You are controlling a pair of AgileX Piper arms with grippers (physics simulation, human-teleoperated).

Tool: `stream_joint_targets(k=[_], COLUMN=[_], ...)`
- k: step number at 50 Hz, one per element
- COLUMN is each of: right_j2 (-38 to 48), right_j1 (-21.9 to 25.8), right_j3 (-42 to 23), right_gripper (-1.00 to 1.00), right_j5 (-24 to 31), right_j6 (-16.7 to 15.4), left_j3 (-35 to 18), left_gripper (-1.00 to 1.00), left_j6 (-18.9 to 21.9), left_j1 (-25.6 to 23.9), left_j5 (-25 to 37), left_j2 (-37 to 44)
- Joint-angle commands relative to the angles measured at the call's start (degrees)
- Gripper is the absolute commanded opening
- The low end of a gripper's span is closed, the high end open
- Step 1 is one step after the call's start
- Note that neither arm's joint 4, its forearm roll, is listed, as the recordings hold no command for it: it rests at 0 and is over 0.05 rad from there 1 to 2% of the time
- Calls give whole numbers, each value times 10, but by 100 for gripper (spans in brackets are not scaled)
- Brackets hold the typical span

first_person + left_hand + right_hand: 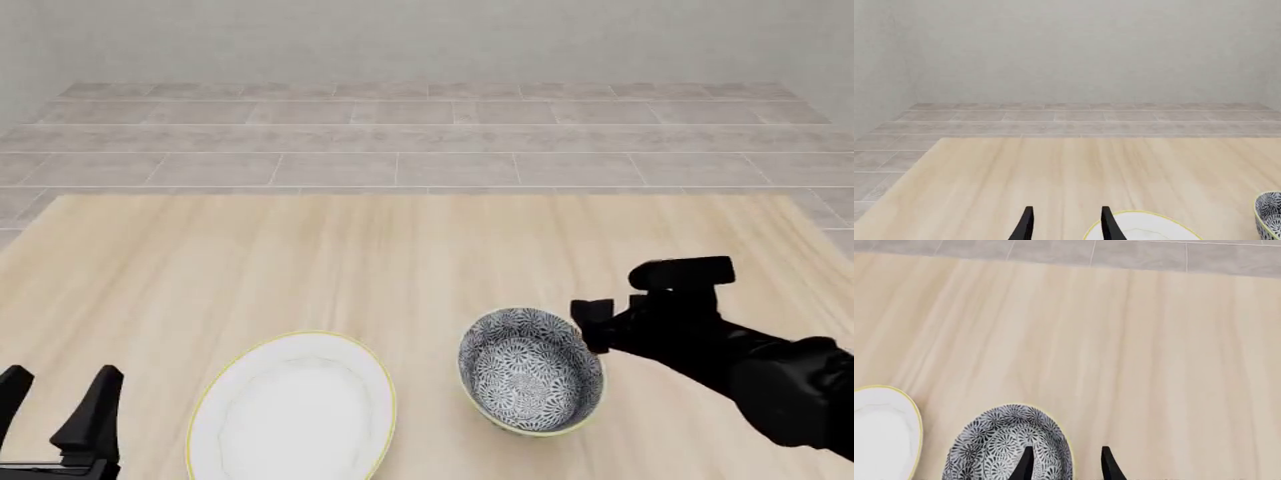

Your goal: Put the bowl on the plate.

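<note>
Bowl: the bowl (531, 371) sits on the table (400, 260), directly at the right gripper (1063, 462), with one fingertip over its inside and the other outside the rim (the wall runs between the two tips in the right wrist view).
Bowl contents: nothing in it; only the grey-and-white floral lining shows.
Bowl vs plate: apart, a strip of bare wood between them; the bowl is not on the plate.
Plate: the plate (294, 408) lies flat just beside the left gripper (56, 408), on that gripper's inner side, toward the bowl.
Plate contents: bare white face, nothing on it.
Right gripper state: fingers spread, straddling the bowl's rim; whether either tip touches the wall I cannot tell.
Left gripper state: released, fingers parted, holding nothing, off the plate's edge.
Front view only: the right arm's dark body reaching in over the table to the bowl's far-right rim; the bowl whole, the plate cut off by the bottom edge of the frame.
Right wrist view only: the rim's passage between the fingertips; the plate's edge at the frame side.
Left wrist view only: plate rim close past one fingertip, a sliver of bowl at the frame edge, tiled floor (1054, 117) and wall beyond the table.
</note>
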Motion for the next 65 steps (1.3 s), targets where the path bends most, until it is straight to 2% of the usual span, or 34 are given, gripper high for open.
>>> stream_joint_targets(k=[1,25,65], right_j2=[36,91,102], right_j1=[5,20,20], right_j3=[18,44,66], right_gripper=[100,100,100], right_j5=[-35,-99,-130], right_j6=[12,37,51], left_j3=[0,0,0], left_gripper=[100,100,100], left_j6=[0,0,0], left_j1=[0,0,0], left_j5=[0,0,0], left_j2=[0,0,0])
